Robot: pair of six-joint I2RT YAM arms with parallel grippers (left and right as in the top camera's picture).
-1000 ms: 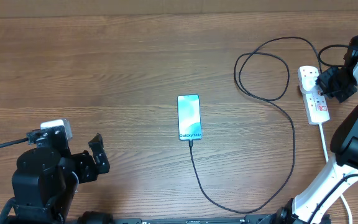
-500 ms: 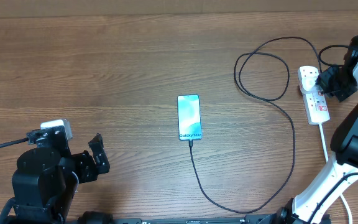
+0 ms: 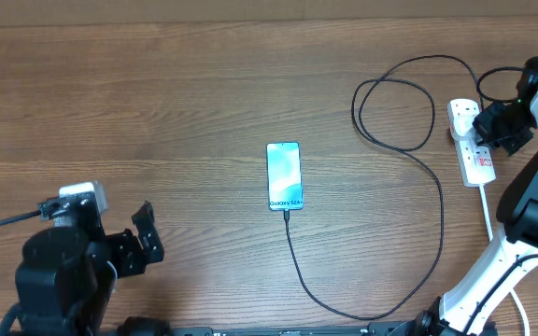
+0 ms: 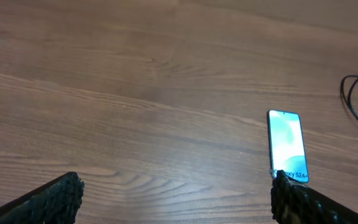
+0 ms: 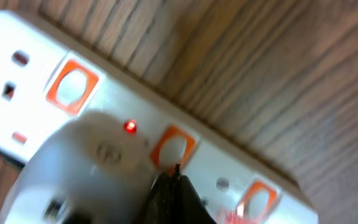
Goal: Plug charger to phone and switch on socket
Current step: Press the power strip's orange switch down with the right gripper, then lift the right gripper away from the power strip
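The phone [image 3: 284,175] lies face up mid-table with its teal screen lit; it also shows in the left wrist view [image 4: 287,142]. The thin black charger cable [image 3: 437,219] is plugged into the phone's bottom end, then loops right and up to the white socket strip [image 3: 479,159]. My right gripper [image 3: 489,124] is over the strip's upper part. In the right wrist view its shut fingertips [image 5: 174,171] touch an orange-ringed switch [image 5: 173,148]. A red light [image 5: 130,127] glows beside a pale plug body [image 5: 86,171]. My left gripper [image 4: 176,193] is open and empty, raised at the front left.
The thick white cord [image 3: 488,219] runs from the strip down the right side beside my right arm. The cable forms a loop [image 3: 395,103] left of the strip.
My right gripper has stayed over the strip. The left arm has stayed in place. Phone and cable have not moved.
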